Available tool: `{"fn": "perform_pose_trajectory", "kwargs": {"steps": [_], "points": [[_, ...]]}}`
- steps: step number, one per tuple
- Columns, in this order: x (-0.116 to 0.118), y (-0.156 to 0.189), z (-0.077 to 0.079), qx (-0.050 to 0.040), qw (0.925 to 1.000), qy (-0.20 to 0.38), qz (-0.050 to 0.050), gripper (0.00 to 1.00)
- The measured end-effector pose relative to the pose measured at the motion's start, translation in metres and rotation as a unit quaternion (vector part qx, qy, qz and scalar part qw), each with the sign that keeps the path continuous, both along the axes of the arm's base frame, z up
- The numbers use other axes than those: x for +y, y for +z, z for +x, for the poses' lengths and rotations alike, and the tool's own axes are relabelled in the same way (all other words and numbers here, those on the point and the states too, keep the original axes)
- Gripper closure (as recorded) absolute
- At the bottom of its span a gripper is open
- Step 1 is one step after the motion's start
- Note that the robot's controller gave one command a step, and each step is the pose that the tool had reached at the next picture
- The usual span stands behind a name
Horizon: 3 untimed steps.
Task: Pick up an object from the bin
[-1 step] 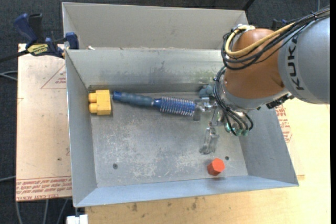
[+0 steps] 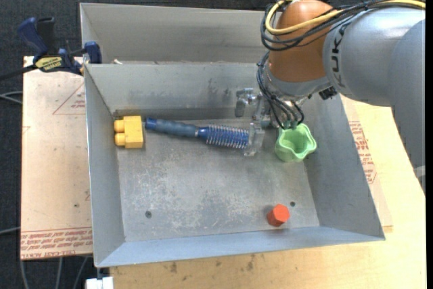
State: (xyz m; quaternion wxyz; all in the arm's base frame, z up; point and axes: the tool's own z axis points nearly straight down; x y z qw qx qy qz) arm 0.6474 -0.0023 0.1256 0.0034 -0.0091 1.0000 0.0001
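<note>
I am poising my end effector (image 2: 252, 124), seemingly spread, at the bristle end of the blue brush (image 2: 203, 132) lying across the middle of the bin (image 2: 203, 206). I am aiming to straddle the bristles squarely before closing. The green cup (image 2: 295, 143) is crowding just beside me. The yellow block (image 2: 129, 131) is sitting by the handle tip, and the small red piece (image 2: 277, 214) is lying well apart.

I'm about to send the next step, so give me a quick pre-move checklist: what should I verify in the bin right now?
1. Target under the gripper: ok, it is down at the bristle end of the blue brush.
2. Grasp on the brush: cannot tell.
3. Room beside the green cup: not ok, it sits close beside the gripper.
4. Gap between the brush handle and the yellow block: cannot tell, they lie end to end.
5. The red piece: ok, apart, near the front wall.
</note>
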Motion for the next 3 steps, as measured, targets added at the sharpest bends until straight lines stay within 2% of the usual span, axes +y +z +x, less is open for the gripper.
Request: {"fn": "perform_pose_trajectory", "kwargs": {"steps": [1, 2, 3], "points": [[0.014, -0.057, 0.008, 0.0079, 0.9893, -0.146, 0.001, 0.00], [0.014, -0.056, 0.010, 0.0030, 0.9893, -0.146, 0.001, 1.00], [0.038, 0.101, -0.001, -0.0011, 0.9925, -0.122, 0.001, 1.00]]}}
